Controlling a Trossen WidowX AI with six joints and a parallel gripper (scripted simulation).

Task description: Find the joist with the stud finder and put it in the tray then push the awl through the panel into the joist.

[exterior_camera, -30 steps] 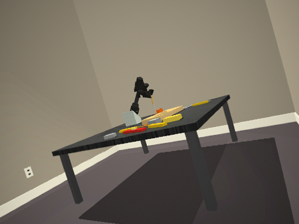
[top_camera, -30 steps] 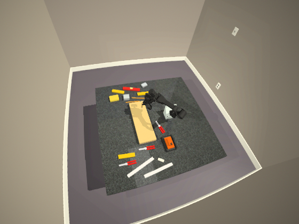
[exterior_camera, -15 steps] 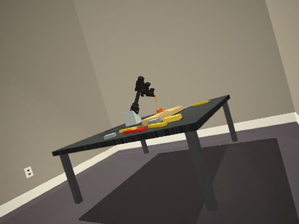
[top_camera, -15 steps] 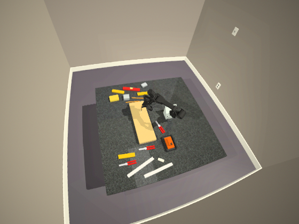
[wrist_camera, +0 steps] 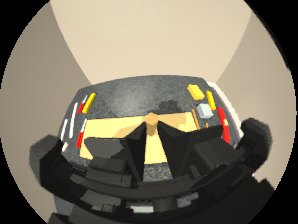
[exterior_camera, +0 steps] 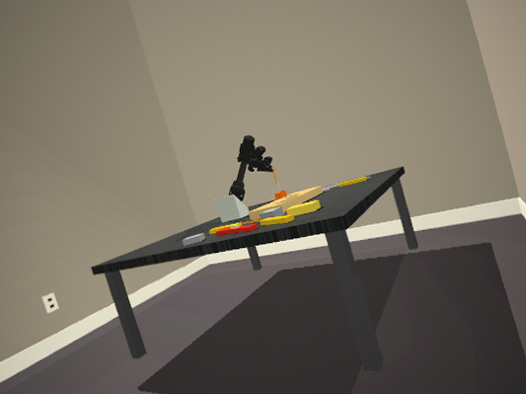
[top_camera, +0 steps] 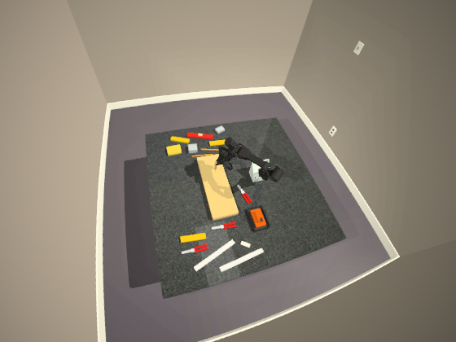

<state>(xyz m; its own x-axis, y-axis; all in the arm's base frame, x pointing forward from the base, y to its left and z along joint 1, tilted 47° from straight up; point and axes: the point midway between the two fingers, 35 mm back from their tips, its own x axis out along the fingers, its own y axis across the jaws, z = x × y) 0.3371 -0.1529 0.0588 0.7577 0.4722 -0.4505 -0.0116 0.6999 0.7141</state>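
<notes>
My gripper [top_camera: 219, 161] [exterior_camera: 273, 168] [wrist_camera: 150, 123] is shut on the awl, above the far end part of the panel. The awl [top_camera: 215, 166] [exterior_camera: 275, 175] [wrist_camera: 151, 119] has a tan handle and hangs roughly upright, its thin tip pointing down. In the exterior view the tip shows above the panel, not touching it. The pale wooden floor panel [top_camera: 221, 199] [exterior_camera: 309, 193] [wrist_camera: 100, 131] lies on the table; the arm's shadow falls across it. The orange stud finder [top_camera: 257, 218] [exterior_camera: 281, 194] sits in the black tray [top_camera: 251, 223]. No hole can be made out.
A pale wedge-shaped block [top_camera: 256, 173] [exterior_camera: 229, 209] stands by the arm's base. A red-handled tool [top_camera: 243, 192] lies between panel and tray. Yellow and grey blocks, a red bar [top_camera: 193, 135] [exterior_camera: 236, 230] and orange sticks lie beyond the far end; white strips [top_camera: 242, 260] lie near the front.
</notes>
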